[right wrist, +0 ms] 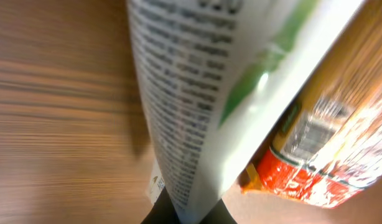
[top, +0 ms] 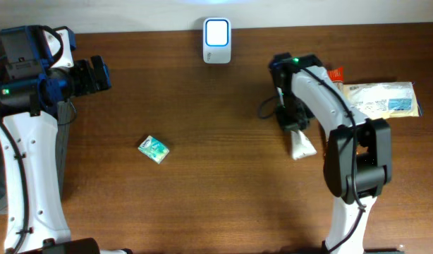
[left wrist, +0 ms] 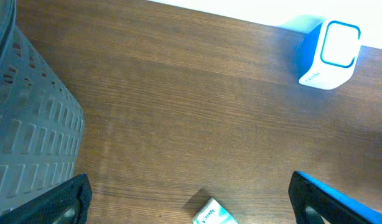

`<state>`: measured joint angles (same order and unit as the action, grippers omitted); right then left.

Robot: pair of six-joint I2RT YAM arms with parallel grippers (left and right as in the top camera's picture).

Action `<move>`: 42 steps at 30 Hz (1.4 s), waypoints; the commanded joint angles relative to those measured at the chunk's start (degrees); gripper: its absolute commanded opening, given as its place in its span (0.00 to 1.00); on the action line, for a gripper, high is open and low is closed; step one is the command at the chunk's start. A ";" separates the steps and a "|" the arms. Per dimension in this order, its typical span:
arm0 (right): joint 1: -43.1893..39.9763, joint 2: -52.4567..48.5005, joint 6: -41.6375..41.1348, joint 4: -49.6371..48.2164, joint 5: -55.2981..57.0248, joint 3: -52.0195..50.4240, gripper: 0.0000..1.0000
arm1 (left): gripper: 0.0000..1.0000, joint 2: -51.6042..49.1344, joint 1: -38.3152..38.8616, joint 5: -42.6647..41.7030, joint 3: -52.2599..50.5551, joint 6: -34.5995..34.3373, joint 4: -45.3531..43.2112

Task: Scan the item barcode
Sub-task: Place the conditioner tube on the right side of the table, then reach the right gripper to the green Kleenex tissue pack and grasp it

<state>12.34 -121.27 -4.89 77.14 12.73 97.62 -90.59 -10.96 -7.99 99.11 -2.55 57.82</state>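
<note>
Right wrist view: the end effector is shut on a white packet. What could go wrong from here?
The right end effector pinches the white packet at one end, so it may sag or slip on the way to the scanner.
No barcode shows clearly, so it could arrive facing the wrong way.
The pasta bag lies close by and might get nudged.

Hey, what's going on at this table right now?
The right end effector is shut on a white and green packet, holding it to the right of the scanner. The left end effector is open and holds nothing, off to the left. A small green box lies on the table between the arms.
</note>
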 commanded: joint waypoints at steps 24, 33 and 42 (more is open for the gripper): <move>35.50 -12.31 3.87 -43.23 -24.44 8.20 0.54 | 0.99 0.39 -0.20 -0.15 0.11 0.90 -0.04; 35.30 -12.28 4.20 -33.51 -25.64 12.35 0.04 | 0.99 0.42 -0.20 -0.15 0.11 0.87 -0.04; 14.82 -10.47 -7.67 -15.34 -30.62 15.63 0.04 | 0.99 0.39 -0.20 -0.15 0.11 0.90 -0.04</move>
<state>28.60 -133.01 -7.81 63.02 -16.05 117.25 -90.59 -10.96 -7.97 99.11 -2.55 57.84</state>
